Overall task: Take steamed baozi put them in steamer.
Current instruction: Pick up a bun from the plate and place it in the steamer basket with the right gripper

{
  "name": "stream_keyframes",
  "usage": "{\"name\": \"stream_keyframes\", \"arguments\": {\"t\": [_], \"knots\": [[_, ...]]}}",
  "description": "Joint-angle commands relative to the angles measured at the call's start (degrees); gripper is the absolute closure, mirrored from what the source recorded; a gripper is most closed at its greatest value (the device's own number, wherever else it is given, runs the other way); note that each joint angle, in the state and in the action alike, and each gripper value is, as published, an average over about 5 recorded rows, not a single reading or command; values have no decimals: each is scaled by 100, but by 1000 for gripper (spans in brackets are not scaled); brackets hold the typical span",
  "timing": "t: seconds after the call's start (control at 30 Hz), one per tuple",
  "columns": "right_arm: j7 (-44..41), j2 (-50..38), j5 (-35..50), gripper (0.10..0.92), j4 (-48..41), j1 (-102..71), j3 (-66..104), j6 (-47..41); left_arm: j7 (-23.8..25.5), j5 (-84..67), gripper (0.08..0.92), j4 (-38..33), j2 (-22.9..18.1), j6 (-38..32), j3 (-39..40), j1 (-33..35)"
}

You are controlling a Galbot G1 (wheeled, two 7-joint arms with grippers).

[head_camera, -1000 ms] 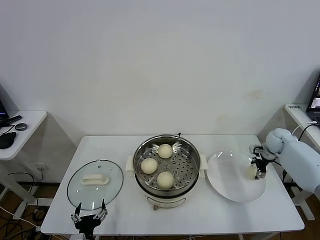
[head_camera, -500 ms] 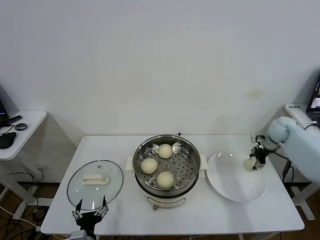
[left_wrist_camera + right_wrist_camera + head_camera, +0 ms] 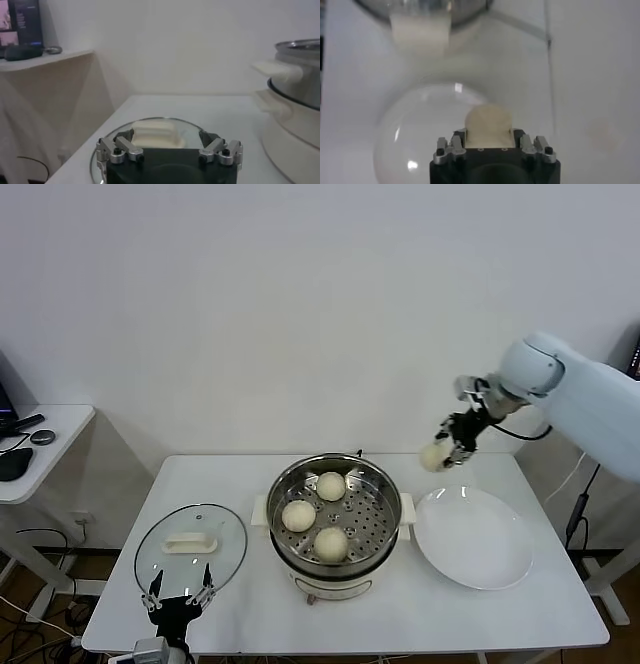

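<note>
The steamer [image 3: 388,496] stands mid-table with three baozi [image 3: 331,485] on its perforated tray. A fourth baozi [image 3: 433,455] hangs in the air above the gap between the steamer and the white plate [image 3: 480,549], with my right gripper [image 3: 447,446] shut on it. In the right wrist view this baozi [image 3: 488,119] sits between the fingers, over the plate [image 3: 415,135], with the steamer's handle [image 3: 420,30] beyond. My left gripper [image 3: 180,599] waits open at the table's front left, by the glass lid [image 3: 222,534].
The glass lid's white handle [image 3: 155,133] lies just beyond the left gripper [image 3: 170,142], and the steamer wall [image 3: 300,105] stands to one side of it. A side table [image 3: 40,434] with dark items is at the far left. A white wall backs the table.
My right gripper closed on the baozi on the plate, lifted it, and carried it up and left toward the steamer. The left arm has barely moved.
</note>
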Motion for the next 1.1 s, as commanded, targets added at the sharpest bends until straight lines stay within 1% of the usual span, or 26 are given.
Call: {"name": "stream_keyframes", "arguments": {"t": [0.03, 0.37, 0.6, 0.8, 1.1], "knots": [[181, 192, 1114, 465, 1285, 633, -674, -673, 10, -22, 177, -91, 0, 11, 15, 7], [446, 582, 1423, 465, 1274, 410, -690, -879, 7, -61, 177, -79, -67, 12, 20, -23], [727, 714, 829, 465, 1260, 51, -883, -886, 24, -114, 177, -108, -73, 32, 18, -65], [985, 836, 343, 465, 986, -288, -942, -836, 28, -151, 177, -82, -54, 42, -14, -82], [1247, 1074, 177, 465, 639, -599, -790, -858, 22, -162, 177, -25, -55, 38, -18, -93]]}}
